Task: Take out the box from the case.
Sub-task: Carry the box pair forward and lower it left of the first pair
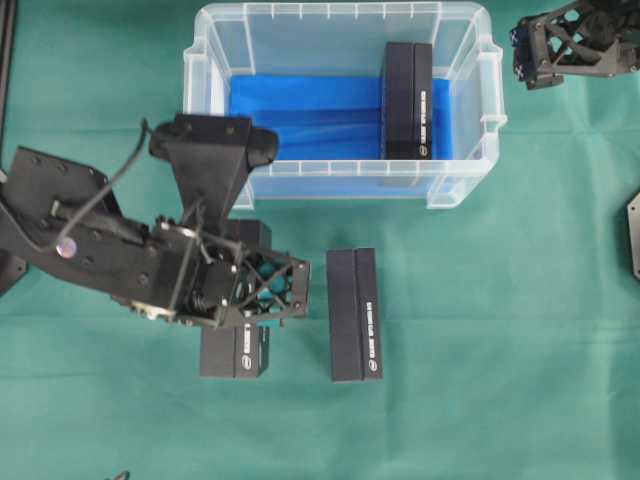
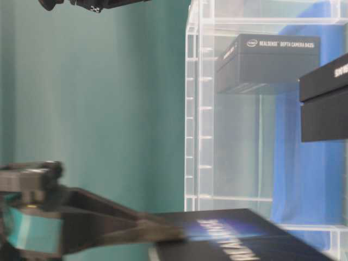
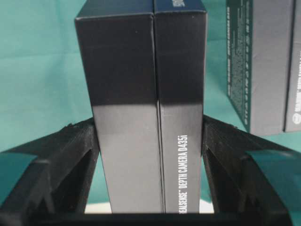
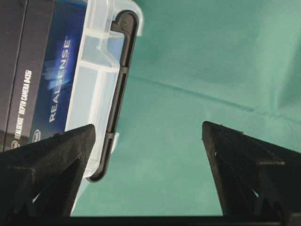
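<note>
The case, a clear bin with a blue bottom, stands at the back of the green cloth. One black box stands inside it at the right end, also seen as the box in the right wrist view. My left gripper is shut on another black box, its fingers pressed to both long sides. That held box is in front of the case, under my left gripper. Whether it rests on the cloth I cannot tell. My right gripper is open over bare cloth beside the case's handle.
A third black box lies on the cloth just right of the held one, also seen as the box. The right arm hovers off the case's far right corner. The clear case wall stands behind the boxes in the table-level view.
</note>
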`<control>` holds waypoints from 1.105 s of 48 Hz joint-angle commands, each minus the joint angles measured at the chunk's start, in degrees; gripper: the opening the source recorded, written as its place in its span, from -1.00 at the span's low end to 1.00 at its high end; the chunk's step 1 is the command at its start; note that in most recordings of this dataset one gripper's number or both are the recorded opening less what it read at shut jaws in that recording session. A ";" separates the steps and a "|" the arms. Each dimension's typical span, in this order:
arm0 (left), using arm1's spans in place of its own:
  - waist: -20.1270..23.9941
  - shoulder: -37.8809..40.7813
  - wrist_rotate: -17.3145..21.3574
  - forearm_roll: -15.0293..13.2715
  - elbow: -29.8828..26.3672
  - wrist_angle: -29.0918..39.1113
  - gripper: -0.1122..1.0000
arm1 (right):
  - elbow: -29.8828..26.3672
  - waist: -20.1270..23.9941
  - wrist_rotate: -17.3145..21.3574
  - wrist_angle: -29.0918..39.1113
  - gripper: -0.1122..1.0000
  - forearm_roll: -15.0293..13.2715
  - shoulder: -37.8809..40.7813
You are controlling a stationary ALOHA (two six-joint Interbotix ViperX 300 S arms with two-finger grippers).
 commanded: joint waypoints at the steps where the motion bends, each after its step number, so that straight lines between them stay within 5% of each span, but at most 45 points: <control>1: -0.62 -2.37 -0.70 0.26 1.85 -2.55 0.30 | -0.53 0.09 0.00 -0.09 0.86 -0.18 -0.62; 20: -1.85 -0.44 -3.34 0.26 13.18 -15.29 0.30 | -0.35 0.09 0.00 0.26 0.86 -0.18 -0.62; 53: -2.02 1.23 -3.34 0.26 14.41 -18.72 0.30 | -0.44 0.18 0.00 0.62 0.86 -0.18 -0.62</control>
